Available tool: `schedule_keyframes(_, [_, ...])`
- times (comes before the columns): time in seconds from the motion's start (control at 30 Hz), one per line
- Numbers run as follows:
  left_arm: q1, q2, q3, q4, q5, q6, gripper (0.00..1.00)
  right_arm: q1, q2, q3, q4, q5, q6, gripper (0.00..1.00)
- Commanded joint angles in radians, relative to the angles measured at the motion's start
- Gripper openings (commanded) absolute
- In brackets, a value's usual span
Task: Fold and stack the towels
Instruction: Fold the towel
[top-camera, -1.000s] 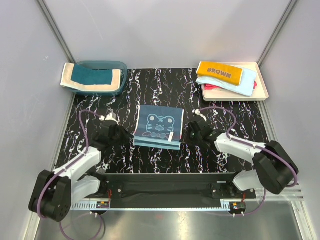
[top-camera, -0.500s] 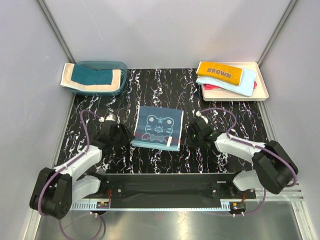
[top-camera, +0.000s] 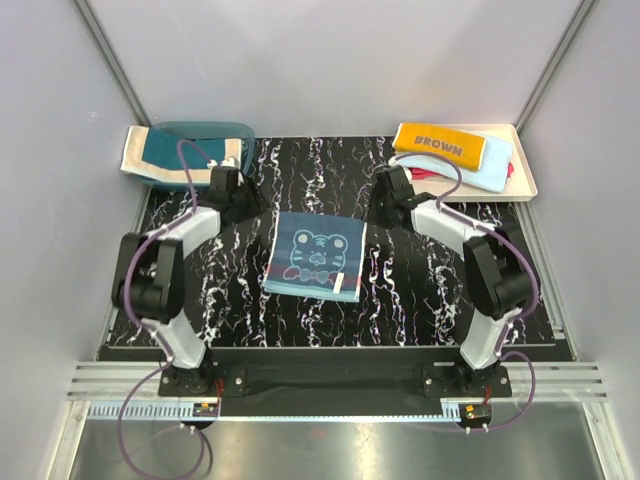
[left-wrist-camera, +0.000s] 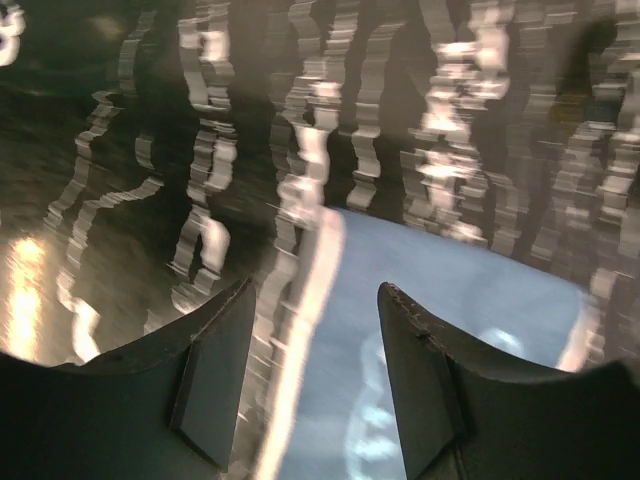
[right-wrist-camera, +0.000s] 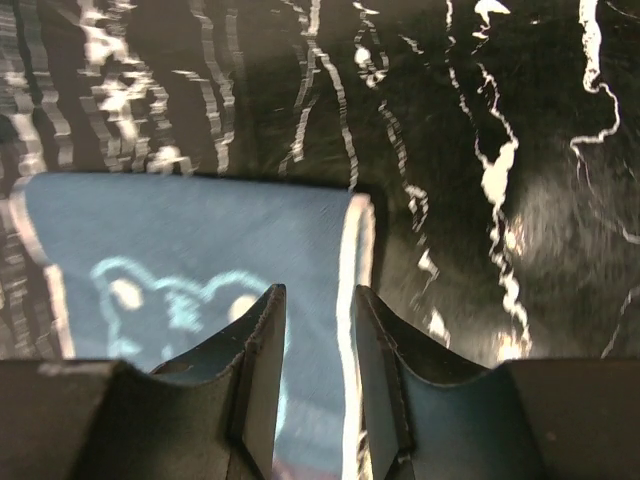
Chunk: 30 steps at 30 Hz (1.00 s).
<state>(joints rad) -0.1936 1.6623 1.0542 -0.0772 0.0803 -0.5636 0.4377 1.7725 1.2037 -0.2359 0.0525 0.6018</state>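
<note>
A dusty blue towel with a cartoon outline lies folded flat in the middle of the black marbled table. My left gripper hovers by its far left corner, open and holding nothing. In the left wrist view the gripper is over the towel's pale left edge. My right gripper is by the far right corner, also open. In the right wrist view the gripper straddles the towel's white right border without pinching it.
A cream tray at the back right holds an orange-yellow "BROWN" towel on a light blue one, with red cloth peeking out. At the back left, a dark teal, cream-bordered towel drapes over a teal basin.
Both grippers opened and let go of the blue towel, which now lies flat. Both arms swung from its near corners to its far corners.
</note>
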Motion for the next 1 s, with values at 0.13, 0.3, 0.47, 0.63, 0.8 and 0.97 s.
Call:
schedule_keyframes(0.13, [0.043,0.224,0.105,0.045,0.174,0.106,0.58,-0.011,0.14,0.149,-0.08,0.035,-0.08,0.42])
schedule_keyframes(0.3, [0.054,0.264,0.095,0.1,0.191,0.105,0.61,-0.02,0.201,0.165,-0.08,0.044,-0.1,0.42])
schedule_keyframes(0.47, [0.062,0.248,0.072,0.139,0.194,0.079,0.61,-0.037,0.261,0.194,-0.074,0.03,-0.099,0.42])
schedule_keyframes(0.63, [0.062,0.255,0.072,0.181,0.251,0.076,0.62,-0.051,0.321,0.24,-0.072,0.029,-0.096,0.41])
schedule_keyframes(0.8, [0.06,0.31,0.124,0.159,0.286,0.091,0.62,-0.048,0.347,0.26,-0.079,0.023,-0.096,0.41])
schedule_keyframes(0.97, [0.06,0.323,0.15,0.119,0.294,0.123,0.61,-0.048,0.305,0.206,-0.051,0.006,-0.086,0.4])
